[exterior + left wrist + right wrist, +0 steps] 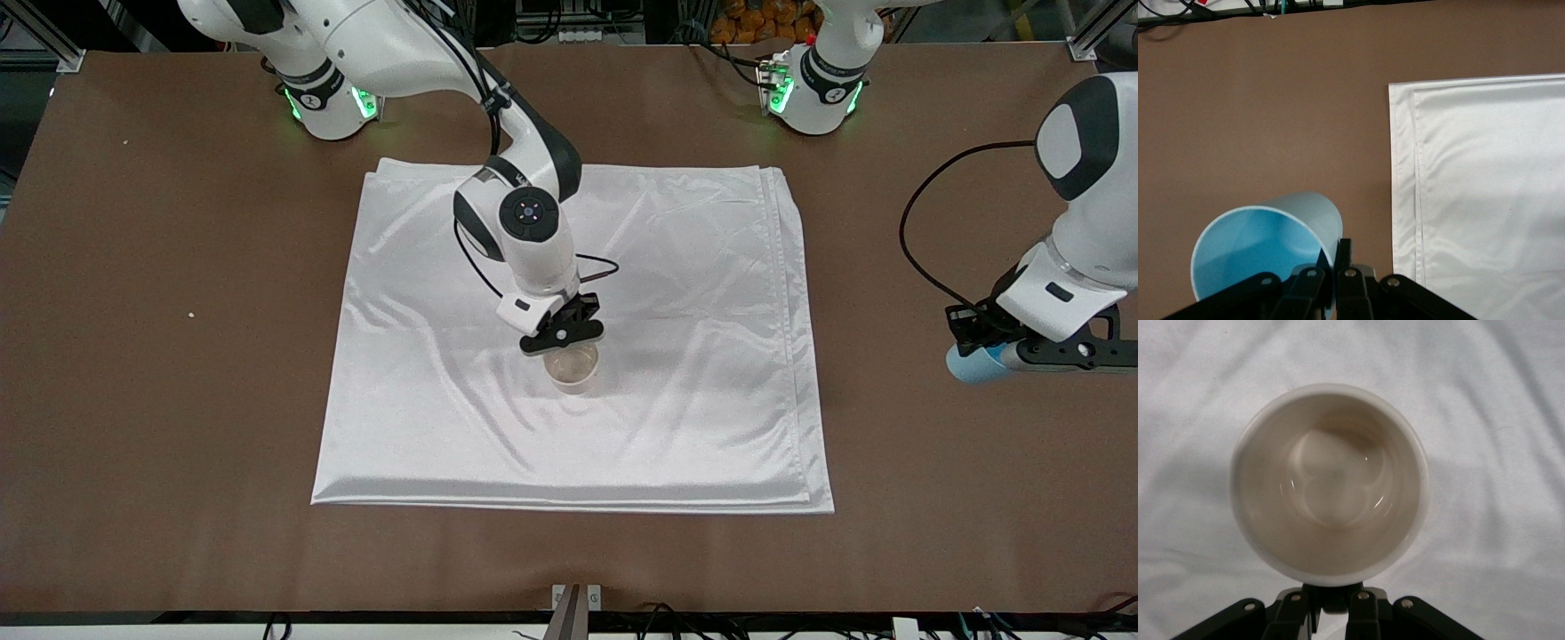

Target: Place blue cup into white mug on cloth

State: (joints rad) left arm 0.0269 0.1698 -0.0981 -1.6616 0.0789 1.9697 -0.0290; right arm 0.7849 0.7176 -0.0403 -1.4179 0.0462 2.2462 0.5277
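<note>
- The blue cup (973, 364) is held upright by the left tool (965, 333), up in the air over the bare brown surface (178, 267) at the left arm's end, well apart from the cloth (693, 267).
- In the left wrist view the blue cup (1265, 257) shows its open mouth and brighter blue inside, and the fingers (1343, 257) of the left tool (1333, 267) are closed on its rim wall, one inside and one outside.
- That same view shows the layered edge of the cloth (1485, 187) lying flat beside the cup, with brown surface (1271, 120) between them.
- The white mug (572, 367) is held upright in the air over the middle of the cloth, mouth up and with nothing in it.
- The right tool (562, 336) sits at the mug's rim, on the side toward the robots' bases.
- In the right wrist view the white mug (1330, 483) is seen straight from above; the right tool (1331, 597) is drawn tight at the edge of the mug, gripping it where the handle would be, though the handle itself is hidden.
- The cloth (1485, 400) shows soft creases all round the mug.
- The cloth is a big shiny white rectangle, folded in layers, covering the middle of the surface.
- The right arm reaches from its base over the cloth down to the mug.
</note>
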